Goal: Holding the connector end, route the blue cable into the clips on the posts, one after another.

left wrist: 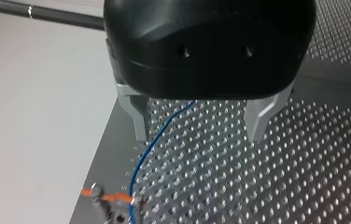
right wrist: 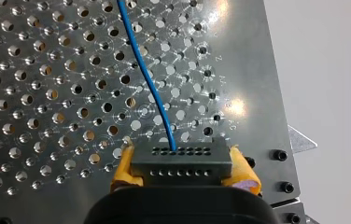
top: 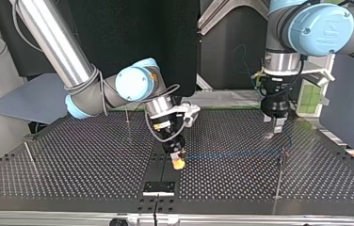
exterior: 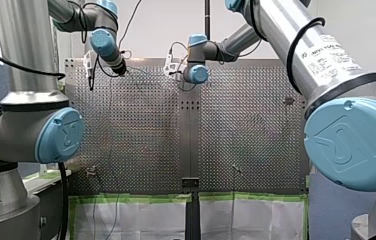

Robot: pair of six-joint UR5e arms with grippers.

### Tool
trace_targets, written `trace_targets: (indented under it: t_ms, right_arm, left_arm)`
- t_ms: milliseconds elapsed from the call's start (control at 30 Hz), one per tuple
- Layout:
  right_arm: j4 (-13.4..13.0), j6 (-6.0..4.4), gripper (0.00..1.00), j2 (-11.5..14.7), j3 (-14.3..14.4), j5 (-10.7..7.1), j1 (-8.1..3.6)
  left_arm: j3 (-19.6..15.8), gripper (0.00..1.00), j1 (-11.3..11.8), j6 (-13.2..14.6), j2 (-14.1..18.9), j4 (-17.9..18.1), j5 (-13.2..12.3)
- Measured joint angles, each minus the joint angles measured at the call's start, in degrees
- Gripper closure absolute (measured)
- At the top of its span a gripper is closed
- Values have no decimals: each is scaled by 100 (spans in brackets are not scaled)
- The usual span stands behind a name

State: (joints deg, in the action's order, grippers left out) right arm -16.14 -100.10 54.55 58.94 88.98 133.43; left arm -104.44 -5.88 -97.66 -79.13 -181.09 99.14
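Closest to the lens, in the right wrist view, the grey connector sits clamped between the yellow-padded fingers of my right gripper. The blue cable leaves its holed face and runs out over the perforated counter. I take that grip as the point of the job: with the end pinned, the arm steers where the line goes. Reading the top view from the left, a thin post near the edge and a second post by my right arm have no cable at them. My right gripper then hangs low over the middle of the counter. From it the blue cable runs straight and level to the top of a third post. My left gripper hovers just beyond that post, I judge as a guide standing by. Its own wrist view shows what the top view cannot. The metal fingers of my left gripper stand apart, holding nothing. The blue cable passes beneath them down to an orange-tabbed clip. I cannot tell whether it is seated there. The front view shows both grippers small and far off, and I cannot make out the line in it.
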Motion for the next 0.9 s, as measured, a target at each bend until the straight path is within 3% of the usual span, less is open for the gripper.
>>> trace_targets:
  t_ms: [233,567,900]
  right_arm:
    - [-4,12,100,-3,1,6,-7]
    - [-5,15,100,-6,0,6,-18]
    - [-7,15,100,-8,0,1,-30]
  left_arm:
    - [1,0,68,200,24,116,132]
    - [0,0,195,282,38,306,-85]
    - [78,0,343,291,3,348,-123]
